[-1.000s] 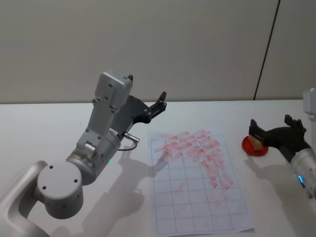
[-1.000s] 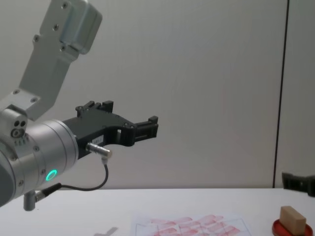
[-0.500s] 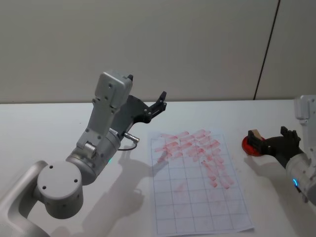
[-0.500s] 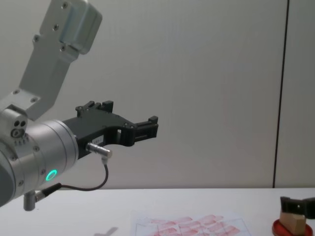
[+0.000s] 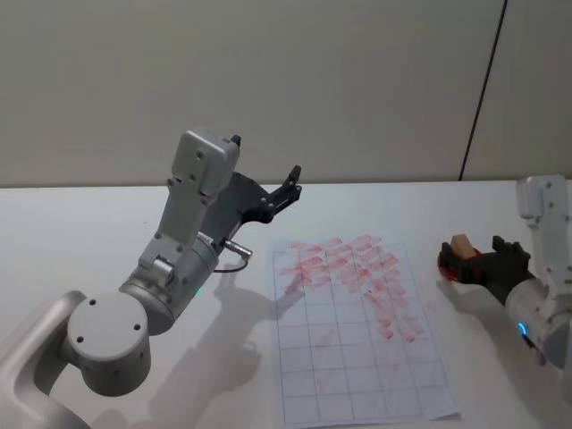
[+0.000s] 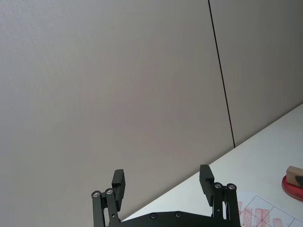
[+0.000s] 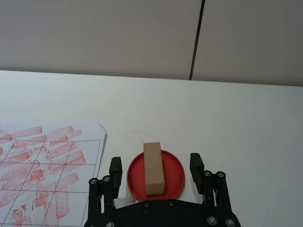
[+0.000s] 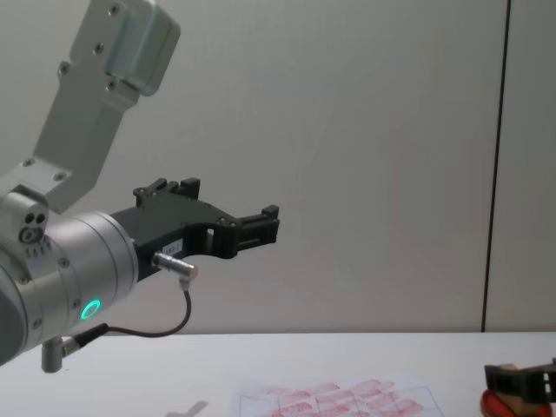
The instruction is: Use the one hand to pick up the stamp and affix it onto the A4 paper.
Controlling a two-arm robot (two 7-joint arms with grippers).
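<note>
Stamp (image 7: pixel 154 169): one small tan wooden block, rectangular and plain-faced. It rests on one round red dish (image 7: pixel 176 182), which sits on the table (image 5: pixel 80 223) just to the right of the far right corner of the A4 paper (image 5: pixel 357 366), a little apart from it.

Surface and room: I see a smooth, matte white tabletop that runs back to a plain pale wall (image 5: pixel 313 80). One thin dark vertical seam (image 5: pixel 481 98) divides the wall into two panels.

Paper: one flat white sheet ruled with a thin grid. Red and pink rectangular marks crowd its far half, and the near rows are mostly blank.

Right gripper (image 7: pixel 155 164): black, with two fingers, on a silver wrist. It sits low at the table's right side. Its fingers are spread wide and straddle both dish and stamp (one finger on each side, with a clear gap to the wood), so it grips nothing.

Left gripper (image 6: pixel 162 176): also black and two-fingered. It is held high above the table, left of the paper, and points toward the wall. Its fingers are well apart and hold nothing. A blue-green ring (image 8: pixel 89 308) glows on its silver wrist.
</note>
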